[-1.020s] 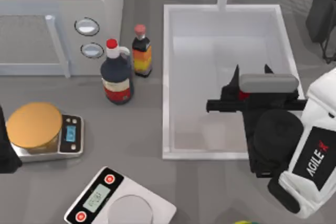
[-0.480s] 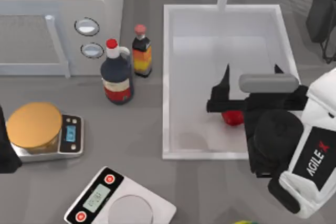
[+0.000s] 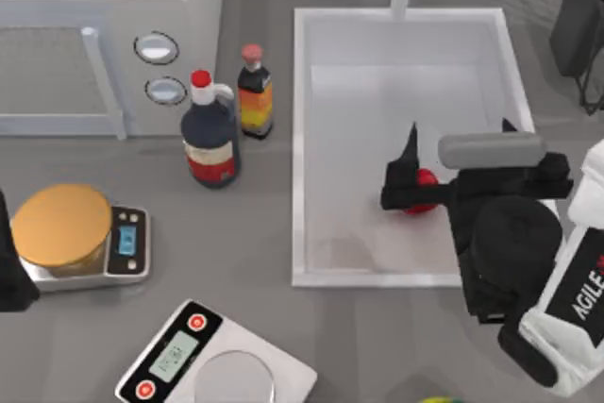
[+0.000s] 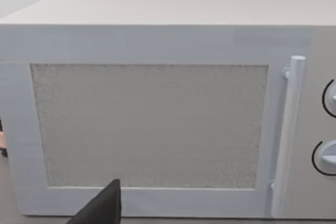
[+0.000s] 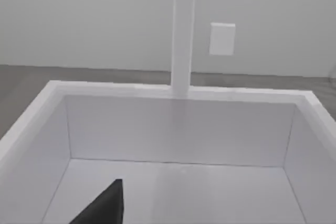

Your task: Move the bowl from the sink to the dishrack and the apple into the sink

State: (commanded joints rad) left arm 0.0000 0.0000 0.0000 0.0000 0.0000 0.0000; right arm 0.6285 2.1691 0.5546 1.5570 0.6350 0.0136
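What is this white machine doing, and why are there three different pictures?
It is a robot with two arms, drawn inside a computer. One camera looks down from above the grey table; the other two ride on the arms' wrists.

From above, the right arm's black hand is open over the big white rectangular sink. The small shiny red apple lies in the sink, just under it.

The left wrist camera faces the white microwave oven. The right wrist camera looks into the sink.

Beside the sink stand two dark sauce bottles with red caps. Further left, a flat golden-orange disc rests on a small scale.
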